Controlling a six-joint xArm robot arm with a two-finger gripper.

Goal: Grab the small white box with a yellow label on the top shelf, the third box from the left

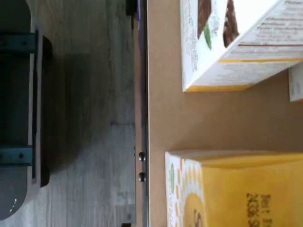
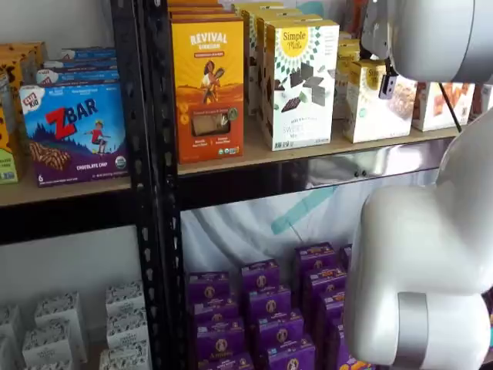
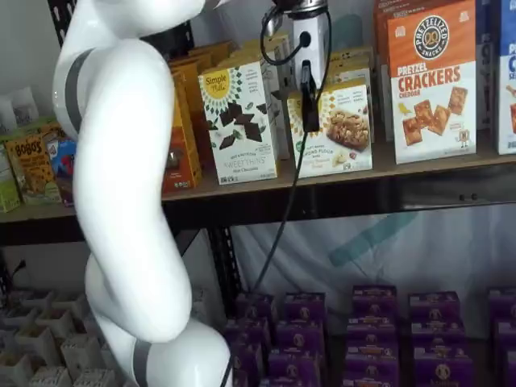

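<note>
Gripper before upright small white box, front outward.

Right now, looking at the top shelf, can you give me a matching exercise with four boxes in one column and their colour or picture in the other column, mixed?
Things:
1. the small white box
2. the Simple Mills box
3. the Revival box
4. the crackers box

Descriptions:
A. orange-yellow front with a figure of a person
B. white, yellow sunburst label, biscuit picture low on the front
C. orange top, white lower part, square crackers
D. taller white carton with dark chocolate-coloured pieces

Pairs: 1-B, 2-D, 3-A, 4-C
</note>
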